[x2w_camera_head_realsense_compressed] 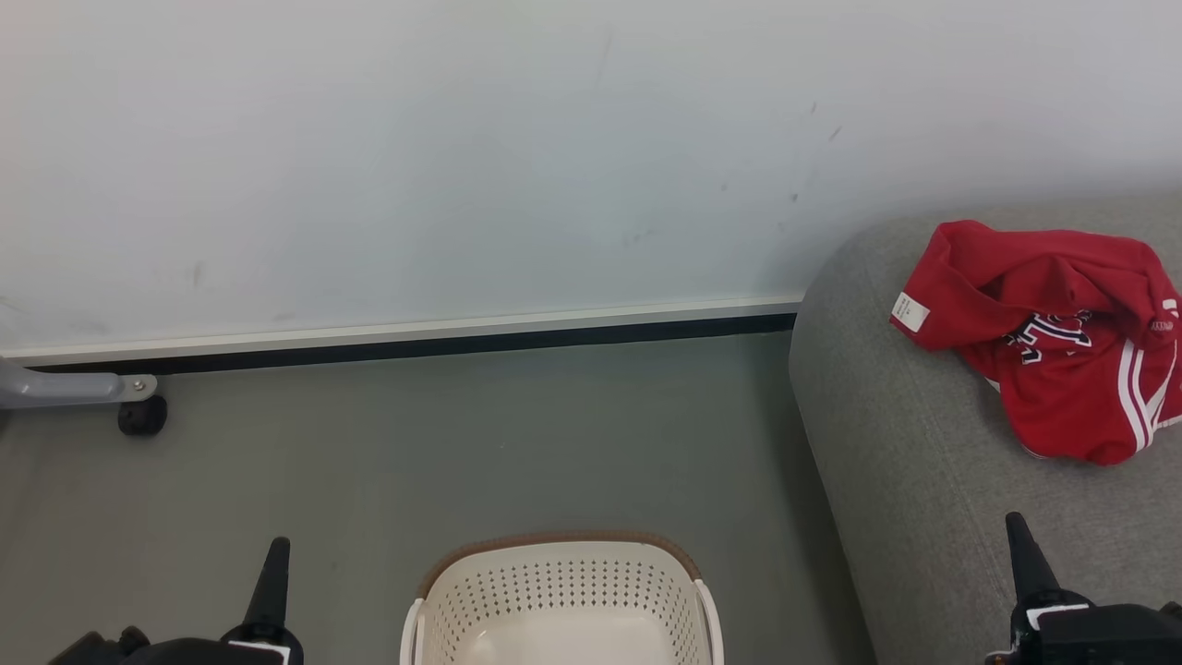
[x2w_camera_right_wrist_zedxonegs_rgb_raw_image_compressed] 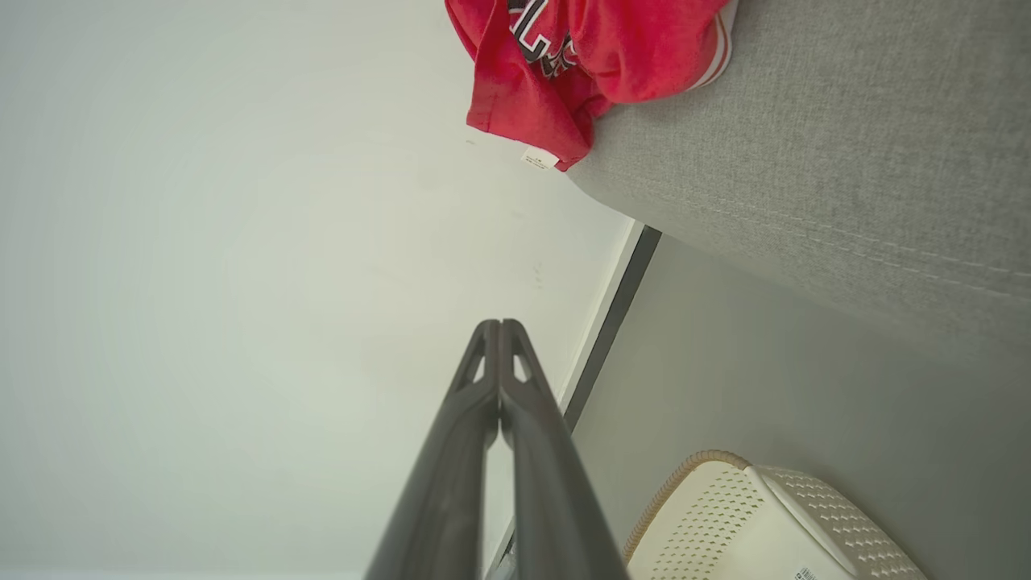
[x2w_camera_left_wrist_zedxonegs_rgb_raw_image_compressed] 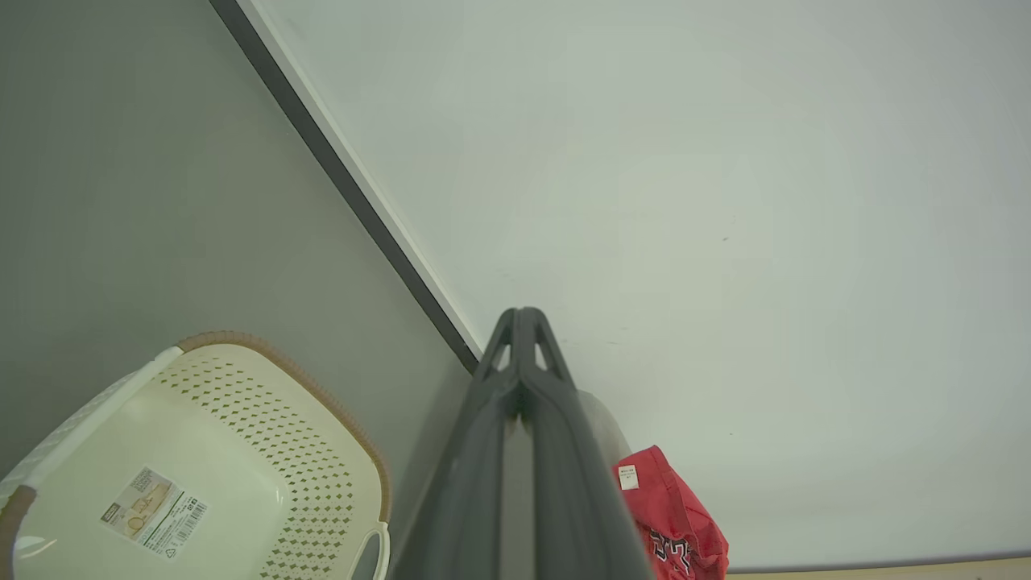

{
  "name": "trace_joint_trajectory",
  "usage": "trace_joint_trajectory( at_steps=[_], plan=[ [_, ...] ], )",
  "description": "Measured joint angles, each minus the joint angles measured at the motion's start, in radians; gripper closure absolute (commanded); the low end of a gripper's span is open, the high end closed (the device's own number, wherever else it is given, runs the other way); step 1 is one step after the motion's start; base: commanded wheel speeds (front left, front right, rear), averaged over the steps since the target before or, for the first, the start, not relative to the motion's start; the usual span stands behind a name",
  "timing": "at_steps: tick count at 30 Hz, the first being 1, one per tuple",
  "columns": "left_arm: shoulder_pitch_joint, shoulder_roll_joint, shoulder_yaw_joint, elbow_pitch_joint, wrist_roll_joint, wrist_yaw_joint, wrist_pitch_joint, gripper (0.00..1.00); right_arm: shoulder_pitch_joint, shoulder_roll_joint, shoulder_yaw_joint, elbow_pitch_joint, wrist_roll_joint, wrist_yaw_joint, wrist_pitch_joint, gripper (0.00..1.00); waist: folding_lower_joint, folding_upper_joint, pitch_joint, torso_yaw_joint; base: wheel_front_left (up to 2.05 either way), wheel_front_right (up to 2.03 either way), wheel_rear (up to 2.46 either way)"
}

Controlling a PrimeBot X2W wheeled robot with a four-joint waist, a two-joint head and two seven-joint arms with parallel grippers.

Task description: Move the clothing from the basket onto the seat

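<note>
Looking along the gripper (x2w_camera_right_wrist_zedxonegs_rgb_raw_image_compressed: pixel 500 326): tips pressed together, nothing between. Up top, red clothing (x2w_camera_right_wrist_zedxonegs_rgb_raw_image_compressed: pixel 588 56) heaped on the seat (x2w_camera_right_wrist_zedxonegs_rgb_raw_image_compressed: pixel 805 145) corner by the wall (x2w_camera_right_wrist_zedxonegs_rgb_raw_image_compressed: pixel 201 242). Lower right, basket (x2w_camera_right_wrist_zedxonegs_rgb_raw_image_compressed: pixel 725 503) on floor (x2w_camera_right_wrist_zedxonegs_rgb_raw_image_compressed: pixel 765 379), apart from seat.

No legible txt on jersey (x2w_camera_head_realsense_compressed: pixel 1062 388), basket sticker (x2w_camera_left_wrist_zedxonegs_rgb_raw_image_compressed: pixel 153 511).

grey floor (x2w_camera_head_realsense_compressed: pixel 462 462): basket (x2w_camera_head_realsense_compressed: pixel 563 600), seat (x2w_camera_head_realsense_compressed: pixel 923 480) | seat: red clothing (x2w_camera_head_realsense_compressed: pixel 1062 342) crumpled on top
</note>
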Motion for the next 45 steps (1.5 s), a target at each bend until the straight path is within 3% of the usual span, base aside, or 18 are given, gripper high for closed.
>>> trace_joint_trajectory(
  at_steps=[21,45],
  plan=[
    [-0.059,-0.024,0.049,0.030,-0.267,-0.052,0.065,1.00,-0.035,0.033,-0.085,0.038,0.268,0.053,0.070,1.00,0.0001,0.0000,0.013,0.008,0.00,0.00,0.00],
    [-0.060,-0.025,0.051,0.032,-0.278,-0.052,0.065,1.00,-0.043,0.035,-0.086,0.039,0.268,0.056,0.070,1.00,0.0001,0.0000,0.013,0.008,0.00,0.00,0.00]
  ],
)
